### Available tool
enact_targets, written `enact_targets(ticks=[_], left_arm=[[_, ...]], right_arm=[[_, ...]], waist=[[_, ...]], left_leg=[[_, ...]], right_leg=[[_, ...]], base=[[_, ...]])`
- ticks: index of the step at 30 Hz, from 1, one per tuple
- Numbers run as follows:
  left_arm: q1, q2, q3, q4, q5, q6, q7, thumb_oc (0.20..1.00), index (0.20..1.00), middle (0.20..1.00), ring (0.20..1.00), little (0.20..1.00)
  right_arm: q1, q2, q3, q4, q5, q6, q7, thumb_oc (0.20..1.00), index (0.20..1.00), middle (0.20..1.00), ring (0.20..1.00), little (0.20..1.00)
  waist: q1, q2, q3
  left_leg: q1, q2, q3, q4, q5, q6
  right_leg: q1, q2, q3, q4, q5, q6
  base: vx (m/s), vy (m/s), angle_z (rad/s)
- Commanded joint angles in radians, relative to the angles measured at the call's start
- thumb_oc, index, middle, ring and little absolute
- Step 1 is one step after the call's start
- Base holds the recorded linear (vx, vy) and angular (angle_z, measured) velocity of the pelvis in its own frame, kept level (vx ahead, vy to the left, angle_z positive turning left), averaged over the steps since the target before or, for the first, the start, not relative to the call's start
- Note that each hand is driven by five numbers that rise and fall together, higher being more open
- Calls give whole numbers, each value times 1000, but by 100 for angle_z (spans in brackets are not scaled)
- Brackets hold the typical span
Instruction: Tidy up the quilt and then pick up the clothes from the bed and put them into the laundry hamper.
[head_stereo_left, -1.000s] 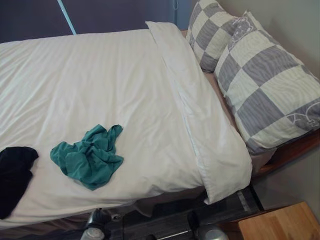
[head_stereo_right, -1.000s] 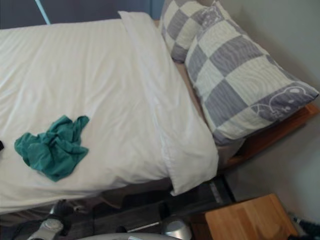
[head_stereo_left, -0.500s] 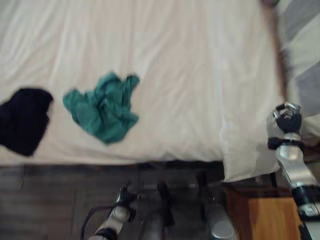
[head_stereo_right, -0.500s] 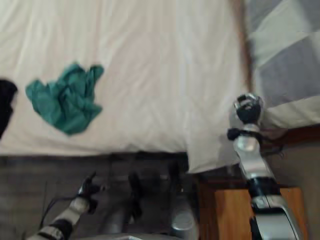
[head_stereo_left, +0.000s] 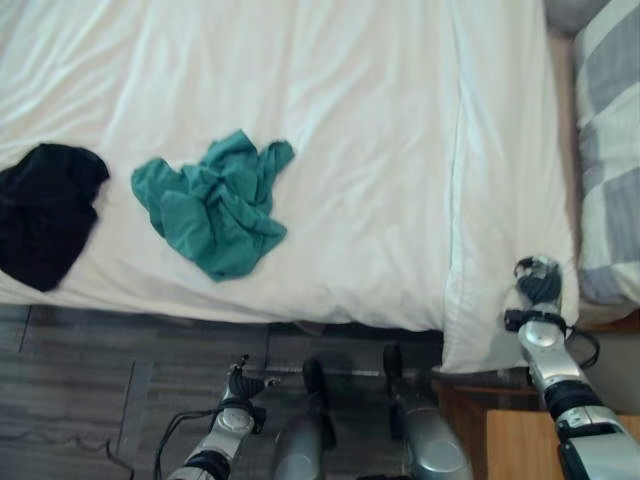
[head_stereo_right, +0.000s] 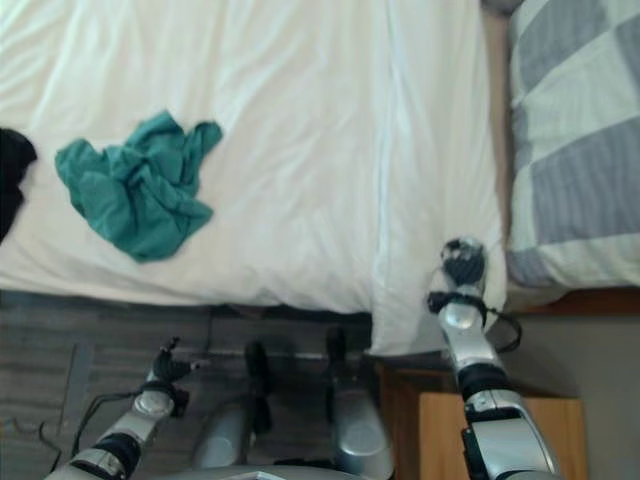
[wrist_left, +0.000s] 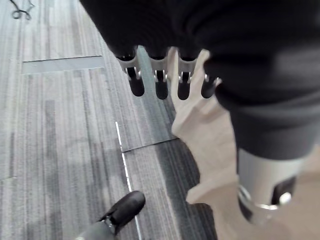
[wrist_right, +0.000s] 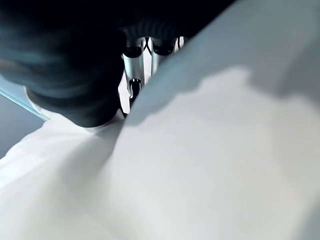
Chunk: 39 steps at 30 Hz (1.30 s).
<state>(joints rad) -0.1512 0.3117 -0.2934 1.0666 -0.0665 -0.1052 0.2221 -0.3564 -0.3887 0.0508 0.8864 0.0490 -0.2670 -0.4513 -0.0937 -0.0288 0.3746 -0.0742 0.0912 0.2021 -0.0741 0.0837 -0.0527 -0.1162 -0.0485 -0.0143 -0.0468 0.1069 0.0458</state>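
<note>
A white quilt (head_stereo_left: 330, 150) covers the bed. On its near part lies a crumpled green garment (head_stereo_left: 215, 205), and a black garment (head_stereo_left: 45, 210) rests at the bed's left edge. My right hand (head_stereo_left: 540, 285) is against the quilt's folded corner, which hangs over the bed's near right side. In the right wrist view the quilt fold (wrist_right: 225, 150) covers most of that hand (wrist_right: 135, 65). My left hand (head_stereo_left: 240, 385) hangs low over the floor in front of the bed, with its fingers (wrist_left: 157, 82) straight and nothing in it.
A grey-and-white checkered pillow (head_stereo_right: 570, 150) lies at the head of the bed, right of the quilt. A wooden nightstand (head_stereo_right: 500, 430) stands by the bed's near right corner, under my right arm. Grey plank floor (head_stereo_left: 90, 380) runs along the bed's front.
The camera has tilted down and swung along the bed, so the whole picture has shifted. Both arms have come into view. My right hand has settled against the quilt's hanging corner.
</note>
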Motion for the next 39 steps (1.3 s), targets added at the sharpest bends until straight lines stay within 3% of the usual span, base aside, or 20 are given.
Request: enact_targets(ticks=[1,2,3,5,8,10,13,15,17,20,24,26,28,29,32,33,35,37,38,39], left_arm=[[-6,-21,-9,96,63,11,6,1000,1000,1000,1000,1000],[-6,-21,-10,96,63,11,6,1000,1000,1000,1000,1000],[12,-22,-11,101,87,12,-5,1000,1000,1000,1000,1000],[30,-24,-3,101,86,12,-20,1000,1000,1000,1000,1000],[41,-60,-27,109,113,20,4,1000,1000,1000,1000,1000],[47,-43,-18,103,109,11,-14,1000,1000,1000,1000,1000],[56,-37,-5,91,128,16,3,1000,1000,1000,1000,1000],[65,-40,-2,100,134,17,4,1000,1000,1000,1000,1000],[74,-45,17,108,131,14,12,1000,1000,1000,1000,1000],[78,-45,19,110,130,13,13,1000,1000,1000,1000,1000],[53,-48,14,130,130,18,4,1000,1000,1000,1000,1000],[23,-49,9,133,125,18,10,1000,1000,1000,1000,1000],[20,-34,8,137,136,26,15,1000,1000,1000,1000,1000],[24,-15,23,132,128,31,8,1000,1000,1000,1000,1000],[30,3,35,136,124,40,3,1000,1000,1000,1000,1000],[39,7,26,143,133,47,1,1000,1000,1000,1000,1000],[48,4,24,144,134,49,4,1000,1000,1000,1000,1000],[50,-2,37,169,130,44,0,1000,1000,1000,1000,1000],[56,-26,27,158,128,33,13,1000,1000,1000,1000,1000],[56,-26,29,158,128,33,13,1000,1000,1000,1000,1000]], right_arm=[[366,106,129,386,5,250,168,200,200,200,200,200],[366,106,129,387,5,250,168,200,200,200,200,200],[409,113,129,430,-26,264,193,922,922,922,922,922],[431,122,119,444,-33,270,203,1000,1000,1000,1000,1000],[420,133,106,440,-8,273,198,1000,1000,1000,1000,1000],[404,122,93,374,4,251,195,1000,1000,1000,1000,1000],[363,108,88,316,31,243,184,1000,1000,1000,1000,1000],[362,113,87,306,40,242,188,1000,1000,1000,1000,1000],[375,122,75,275,61,240,193,1000,1000,1000,1000,1000],[403,123,57,260,76,241,199,1000,1000,1000,1000,1000],[430,126,32,267,77,247,213,1000,1000,1000,1000,1000],[423,140,29,262,73,256,211,1000,1000,1000,1000,1000],[414,170,39,244,83,256,203,1000,1000,1000,1000,1000],[393,167,65,225,65,255,199,1000,1000,1000,1000,1000],[381,170,91,224,41,249,202,1000,1000,1000,1000,1000],[391,181,106,227,49,235,203,1000,1000,1000,1000,1000],[387,184,112,237,60,234,202,1000,1000,1000,1000,1000],[377,176,116,271,80,232,195,1000,1000,1000,1000,1000],[367,190,113,274,104,221,181,1000,1000,1000,1000,1000],[366,190,113,273,104,221,181,1000,1000,1000,1000,1000]], waist=[[-28,49,-52],[-29,49,-50],[-31,53,-75],[-35,58,-96],[-34,58,-105],[-51,48,-91],[-61,42,-88],[-62,38,-98],[-59,36,-131],[-58,34,-160],[-65,32,-181],[-66,-6,-177],[-39,-18,-166],[-21,-16,-168],[-24,-16,-157],[-42,-20,-150],[-48,-24,-148],[-38,-25,-144],[-59,-26,-136],[-56,-26,-135]], left_leg=[[12,31,-17,63,-85,-33],[16,31,-17,60,-84,-33],[61,26,-15,16,-71,-34],[90,25,-15,-3,-69,-34],[104,17,-14,10,-77,-28],[52,10,20,173,-98,-51],[8,98,113,254,-67,-82],[25,124,116,210,-62,-85],[41,238,99,77,20,-108],[44,317,50,18,85,-138],[45,316,28,49,34,-161],[50,265,50,81,-26,-149],[74,246,133,83,-47,-131],[113,229,199,49,-58,-119],[136,203,242,10,-43,-97],[135,161,237,-3,-44,-75],[140,136,234,-4,-56,-66],[140,74,224,25,-93,-47],[91,55,225,148,-134,-45],[78,62,239,154,-119,-38]], right_leg=[[-18,-44,11,123,-169,70],[-14,-44,10,121,-169,70],[31,-45,4,83,-161,74],[65,-48,1,48,-154,76],[99,-53,10,14,-149,75],[121,-89,10,5,-154,72],[136,-125,9,1,-160,72],[136,-141,11,6,-158,84],[136,-190,11,17,-163,116],[148,-243,5,16,-169,147],[170,-305,-10,26,-142,187],[146,-376,-2,42,-11,207],[85,-422,-145,86,57,181],[75,-405,-302,146,2,166],[49,-299,-327,245,-94,149],[37,-146,-275,290,-183,143],[40,-90,-241,282,-208,137],[104,-66,-229,197,-243,79],[142,-33,-116,120,-248,40],[131,-29,-118,116,-229,33]], base=[[121,-4,16],[201,-14,17],[81,-10,21],[111,-23,30],[46,-12,3],[-66,52,-8],[-20,200,22],[92,253,7],[155,494,-3],[134,568,10],[132,595,2],[93,586,10],[-50,592,-22],[-29,474,-79],[-57,439,-105],[-75,384,-42],[-14,235,-35],[-1,227,-18],[-74,116,-20],[-43,73,-17]])
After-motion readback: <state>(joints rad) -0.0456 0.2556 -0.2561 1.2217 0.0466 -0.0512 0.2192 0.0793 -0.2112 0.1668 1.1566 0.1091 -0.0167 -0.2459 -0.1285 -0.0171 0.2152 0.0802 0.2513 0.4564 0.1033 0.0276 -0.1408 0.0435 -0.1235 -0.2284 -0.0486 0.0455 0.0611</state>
